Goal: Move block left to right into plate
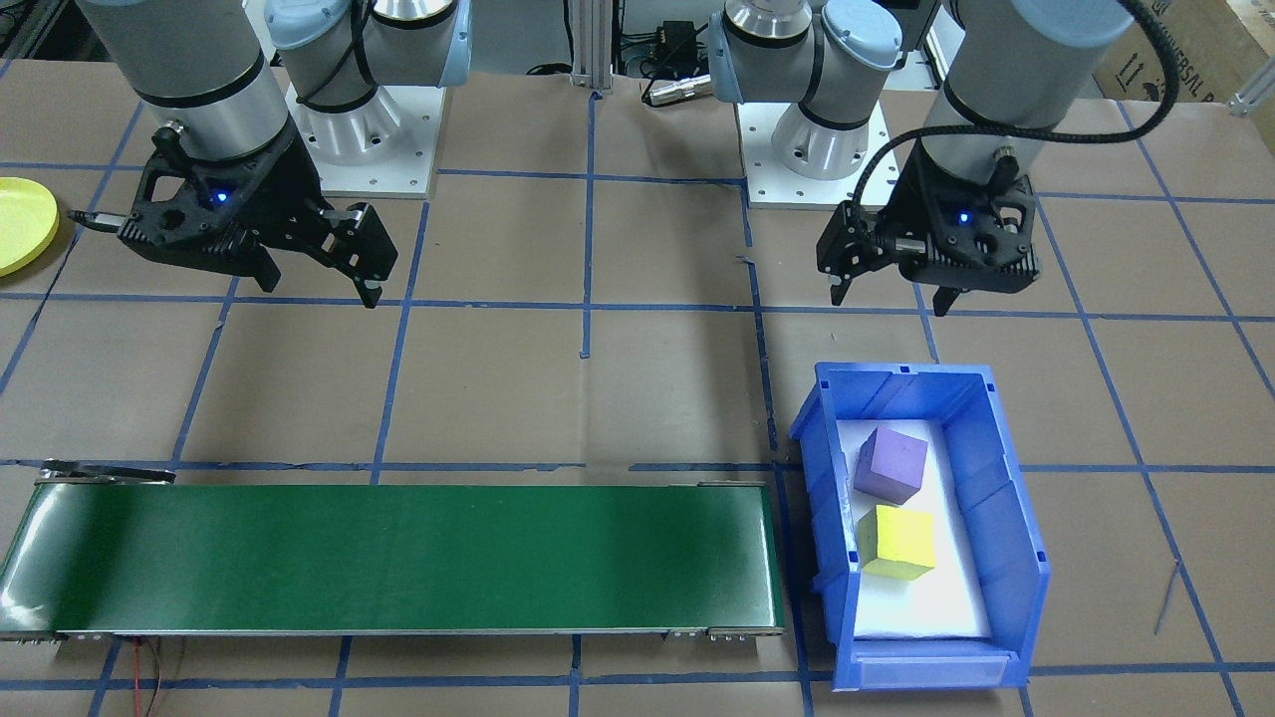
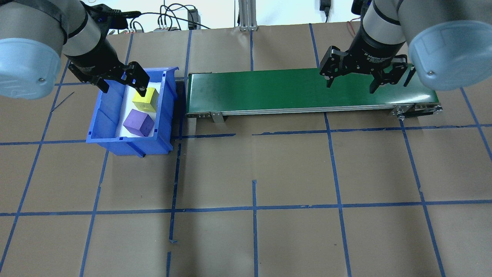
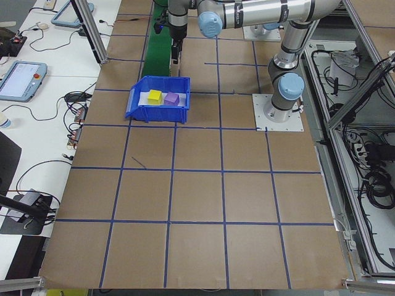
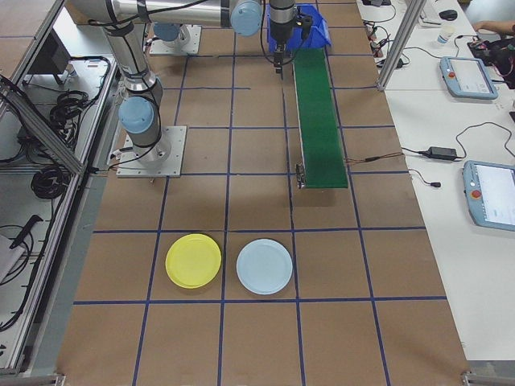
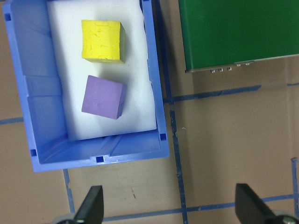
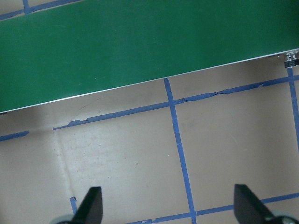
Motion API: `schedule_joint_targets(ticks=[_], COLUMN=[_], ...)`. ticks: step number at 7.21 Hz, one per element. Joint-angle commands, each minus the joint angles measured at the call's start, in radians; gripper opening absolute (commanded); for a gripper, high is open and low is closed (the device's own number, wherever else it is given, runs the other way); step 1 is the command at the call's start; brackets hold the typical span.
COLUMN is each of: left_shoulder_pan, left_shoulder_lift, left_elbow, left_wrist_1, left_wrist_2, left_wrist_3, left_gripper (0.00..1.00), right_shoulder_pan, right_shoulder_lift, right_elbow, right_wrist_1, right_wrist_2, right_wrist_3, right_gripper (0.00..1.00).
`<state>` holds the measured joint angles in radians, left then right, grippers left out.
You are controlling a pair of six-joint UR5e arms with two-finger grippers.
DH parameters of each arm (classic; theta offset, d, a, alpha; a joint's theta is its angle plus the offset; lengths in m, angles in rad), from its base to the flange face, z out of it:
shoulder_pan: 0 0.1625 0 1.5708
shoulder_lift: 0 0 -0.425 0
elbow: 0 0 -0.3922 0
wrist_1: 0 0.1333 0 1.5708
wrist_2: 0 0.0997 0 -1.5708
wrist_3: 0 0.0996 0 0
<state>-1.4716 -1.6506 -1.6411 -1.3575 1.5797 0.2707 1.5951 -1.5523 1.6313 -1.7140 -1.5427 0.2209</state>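
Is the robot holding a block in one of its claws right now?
No, both claws are open and empty. The left claw hangs near the blue bin with the yellow block and purple block; the right claw holds nothing.

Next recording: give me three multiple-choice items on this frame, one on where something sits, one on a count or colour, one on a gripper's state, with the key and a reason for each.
1. Where is the purple block?
A. on the green conveyor belt
B. inside the blue bin
C. on the yellow plate

2. How many blocks are in the blue bin?
A. one
B. two
C. three

3. What is the left gripper doing?
A. open and empty
B. shut on a block
C. holding a plate

Key:
1 B: it rests on the bin's white liner beside the yellow block; the green conveyor belt is bare.
2 B: only the purple and yellow ones show.
3 A: its fingers stand wide apart with nothing between, short of the bin.
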Motion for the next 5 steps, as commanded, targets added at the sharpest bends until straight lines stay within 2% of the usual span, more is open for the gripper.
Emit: schedule_joint_targets(ticks=[1, 3, 5], left_shoulder_pan=[0.059, 0.060, 0.060], left_shoulder_lift=[-0.055, -0.119, -0.142], left_elbow=[-0.017, -0.020, -0.052], left_wrist_1=[0.029, 0.059, 0.115], left_wrist_2=[0.000, 0.003, 0.003], left_wrist_3=[0.080, 0.108, 0.186], left_gripper=[1.00, 1.00, 1.00], right_shoulder_pan=[0.000, 0.000, 0.000], right_shoulder_lift=[0.000, 0.000, 0.000], right_elbow=[-0.001, 0.001, 0.001], right_wrist_1=[0.001, 0.001, 0.001], right_wrist_2=[-0.002, -0.001, -0.001], right_wrist_3=[0.000, 0.000, 0.000], right_gripper=[1.00, 1.00, 1.00])
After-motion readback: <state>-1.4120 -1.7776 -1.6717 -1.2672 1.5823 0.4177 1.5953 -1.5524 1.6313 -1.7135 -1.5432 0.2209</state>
